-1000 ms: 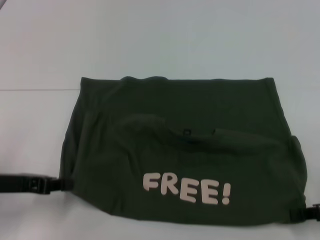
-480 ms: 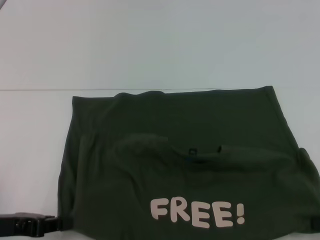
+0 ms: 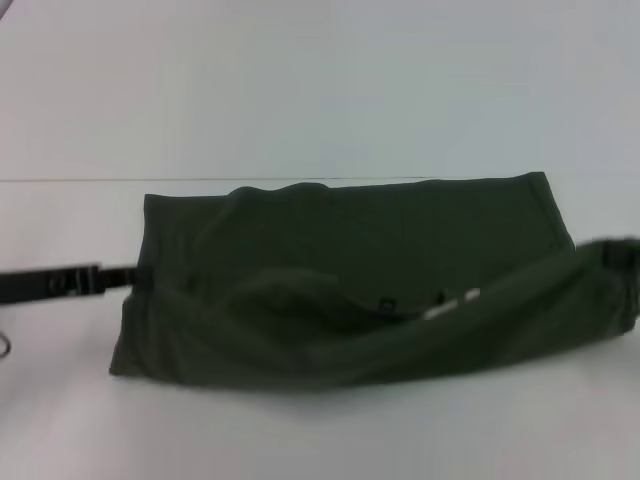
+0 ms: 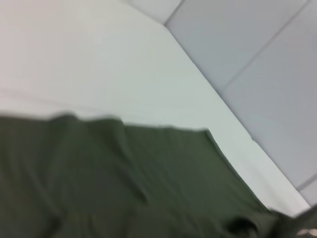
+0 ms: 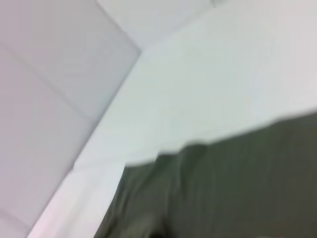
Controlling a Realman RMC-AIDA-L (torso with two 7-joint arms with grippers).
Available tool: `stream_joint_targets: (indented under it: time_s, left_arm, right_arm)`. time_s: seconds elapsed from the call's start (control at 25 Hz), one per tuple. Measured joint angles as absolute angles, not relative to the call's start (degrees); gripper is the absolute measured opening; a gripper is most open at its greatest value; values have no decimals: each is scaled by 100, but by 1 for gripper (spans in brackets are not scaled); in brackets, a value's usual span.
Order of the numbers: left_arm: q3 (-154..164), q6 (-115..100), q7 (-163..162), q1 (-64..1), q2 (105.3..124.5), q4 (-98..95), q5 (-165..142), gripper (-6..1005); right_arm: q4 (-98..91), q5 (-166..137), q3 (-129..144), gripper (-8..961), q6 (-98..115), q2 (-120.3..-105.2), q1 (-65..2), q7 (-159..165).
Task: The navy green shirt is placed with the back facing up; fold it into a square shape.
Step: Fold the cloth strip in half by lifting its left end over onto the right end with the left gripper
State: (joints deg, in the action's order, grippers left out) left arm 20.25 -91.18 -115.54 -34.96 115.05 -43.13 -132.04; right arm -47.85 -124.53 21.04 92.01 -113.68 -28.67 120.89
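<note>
**Shirt's near half lifted over its far half**

The dark olive-green cotton shirt (image 3: 370,290) lies on the white table (image 3: 300,90), near edge raised. The left end effector (image 3: 135,275) touches its left edge, the right end effector (image 3: 625,250) its right; I cannot tell either's finger state.

The place looked like a lab or test room set up for robot work. A plain white table (image 3: 300,90) filled the head view, bare but for one shirt (image 3: 350,260) laid out on it. Beyond the table's edge, the wrist views showed a floor (image 4: 257,54) of large pale grey tiles with thin seams. No household furnishings or shop goods showed.
</note>
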Motion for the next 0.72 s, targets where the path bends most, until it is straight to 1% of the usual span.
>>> stream_joint_targets:
  time_s: [0.08,0.2,0.48,0.72]
  left_arm:
    - [2066,-8733,-11578,-3743,11414,-4153,-13218,33]
    - [2125,-8253,-11643,-4045,11361,-4058,-13223,33]
    - [2173,-6917,-11614,-4468,11380,-3742,-13204,33]
    - [2453,-5625,-11581,-4784,11457,-3402,-13162,32]
  right_arm:
    - [-4686,-12289,2094,56,8827,-11353,-3012,12089]
    - [-4532,-12050,2120,56,8362,-11352,-3184,12079]
    - [-4139,-11587,2149,57,7347,-11412,-3572,11791]
    - [-3735,-11556,2318,57,6386,-11430,-4002,11580]
